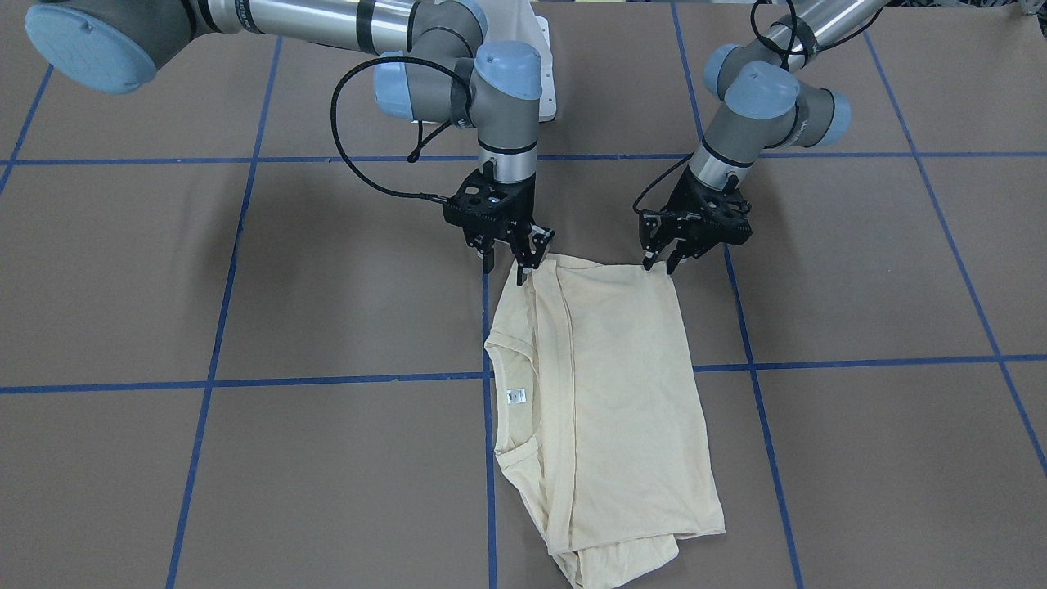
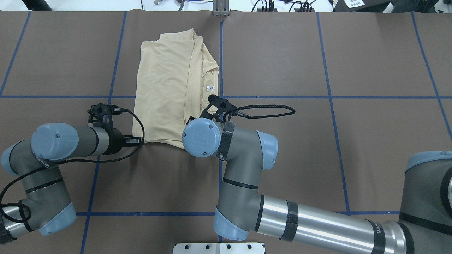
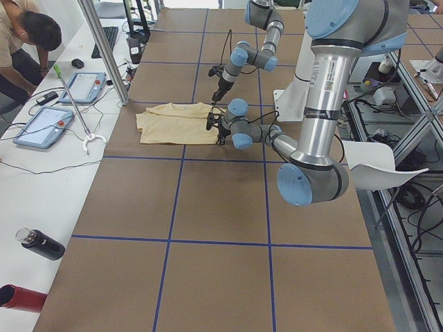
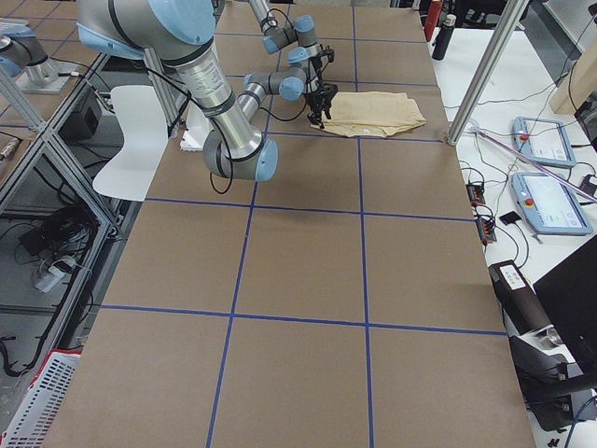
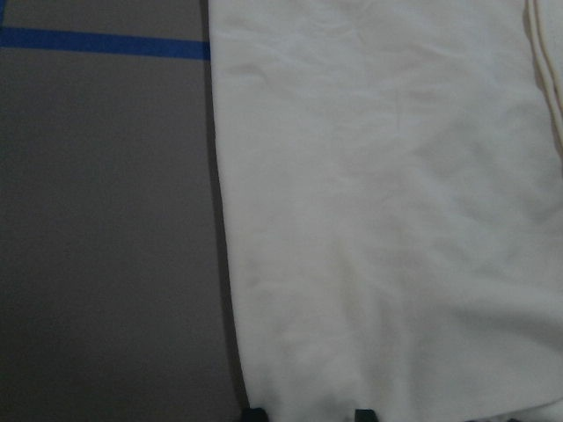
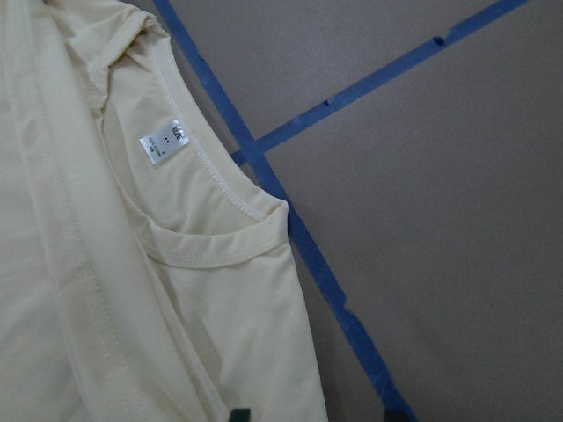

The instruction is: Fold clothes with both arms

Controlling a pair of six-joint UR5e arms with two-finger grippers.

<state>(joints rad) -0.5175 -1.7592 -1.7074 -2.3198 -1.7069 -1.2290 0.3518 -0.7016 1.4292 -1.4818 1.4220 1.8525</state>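
The folded T-shirt [image 1: 622, 393] lies flat on the counter [image 1: 327, 270]. The left claw [image 1: 662, 263] and the right claw [image 1: 507, 263] are both spread, one at each corner of the shirt's robot-side edge.

T-shirt [image 1: 622, 384]: pale cream-yellow, plain surface up. Neck label [image 1: 514, 396]: white, tiny dark marks. Table [image 1: 327, 286]: flat brown, with blue tape lines [image 1: 343, 379] in a grid. Left arm [image 1: 769, 114] and right arm [image 1: 311, 20]: silver-grey tubes, light-blue joint caps, black bands. Left gripper [image 1: 662, 263] and right gripper [image 1: 507, 266]: black. Base plate [image 2: 219, 248]: white.
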